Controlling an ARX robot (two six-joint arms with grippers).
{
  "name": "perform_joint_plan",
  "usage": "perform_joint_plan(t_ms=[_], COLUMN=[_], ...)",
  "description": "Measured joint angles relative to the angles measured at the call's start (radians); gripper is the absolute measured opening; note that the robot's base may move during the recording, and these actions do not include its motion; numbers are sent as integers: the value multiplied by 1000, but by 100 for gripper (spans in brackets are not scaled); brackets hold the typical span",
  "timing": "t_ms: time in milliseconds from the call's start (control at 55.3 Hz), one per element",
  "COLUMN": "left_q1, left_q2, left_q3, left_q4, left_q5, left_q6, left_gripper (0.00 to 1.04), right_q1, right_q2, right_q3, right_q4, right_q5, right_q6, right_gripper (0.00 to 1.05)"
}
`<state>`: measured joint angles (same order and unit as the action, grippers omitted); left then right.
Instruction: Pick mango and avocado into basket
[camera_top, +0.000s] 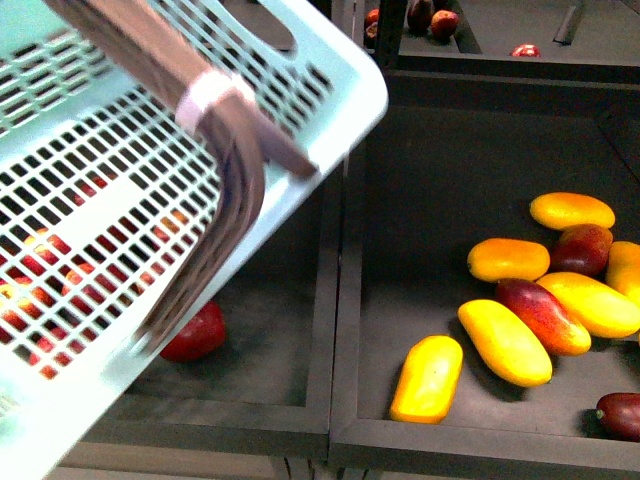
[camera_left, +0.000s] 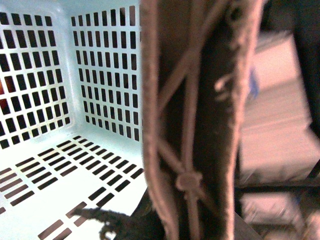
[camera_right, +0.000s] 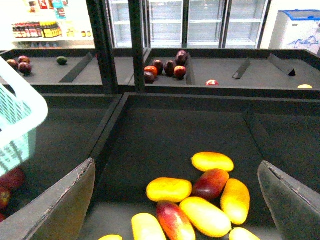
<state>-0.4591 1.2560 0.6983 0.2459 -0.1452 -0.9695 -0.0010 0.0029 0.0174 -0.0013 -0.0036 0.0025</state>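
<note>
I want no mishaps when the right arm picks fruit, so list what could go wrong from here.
1. The open right gripper hangs over packed fruit: the yellow mango touches a red mango, so it might grab or shove the wrong one.
2. The basket hangs tilted, so fruit dropped in may roll to its low side.
3. The only dark green fruit in view lies in a far bin, perhaps beyond easy reach.

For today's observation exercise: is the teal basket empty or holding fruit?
Empty where visible: the basket floor shows bare in the left wrist view; its handle hides the rest.
</note>
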Motion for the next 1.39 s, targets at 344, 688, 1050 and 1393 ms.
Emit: perform_joint_plan(t_ms=[344,688,1050,1393], left_q1=[-4,12,25,22], left_q2=[291,418,418,419], left_q3=[238,451,453,453], left_q4=[-152,-274,-279,-279], left_q5=[495,623,613,620], left_q6=[563,708,718,719], left_gripper=[5,5,5,5], right_q1=[0,0,-376,-384], right_q2=[0,0,1058,1933], right_q3=[0,0,145,541], right_q4=[0,0,478,476], right_q5=[3,3,-499,-482], right_q6=[0,0,-634,-1326], right_gripper=[96,96,96,96])
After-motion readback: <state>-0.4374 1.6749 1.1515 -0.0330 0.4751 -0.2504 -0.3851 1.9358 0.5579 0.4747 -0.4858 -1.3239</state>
